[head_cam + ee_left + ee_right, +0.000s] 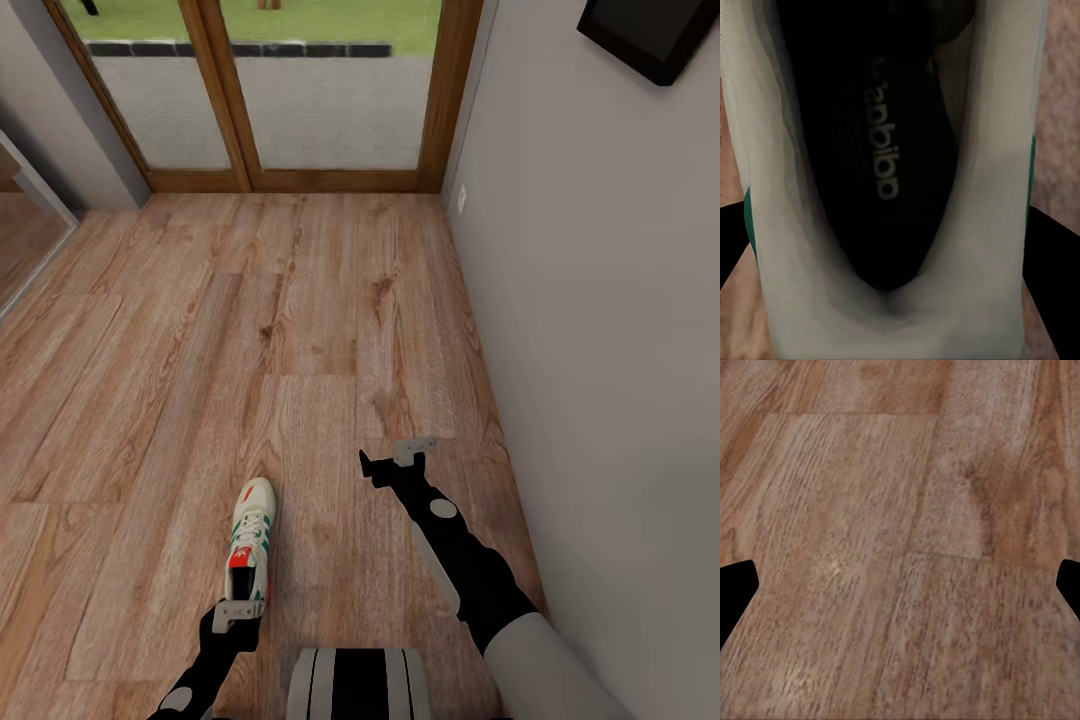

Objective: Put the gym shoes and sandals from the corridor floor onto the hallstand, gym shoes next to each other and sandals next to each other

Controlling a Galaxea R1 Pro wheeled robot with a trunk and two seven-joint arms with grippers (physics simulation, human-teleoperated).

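Left end effector (pixel 238 612) clamped on heel of gym shoe (pixel 250 535), shoe over corridor floor (pixel 300 330), toe pointing away. Right end effector (pixel 392 462) fingers apart, empty, above floor near wall (pixel 600 350).

The sneaker's (pixel 250 545) heel at the lower middle of the head view is hidden behind the left gripper (pixel 240 610). In the left wrist view the sneaker (pixel 982 225) is cut off at top and bottom, its insole print blurred. A dark panel (pixel 655 35) is clipped at the upper right.
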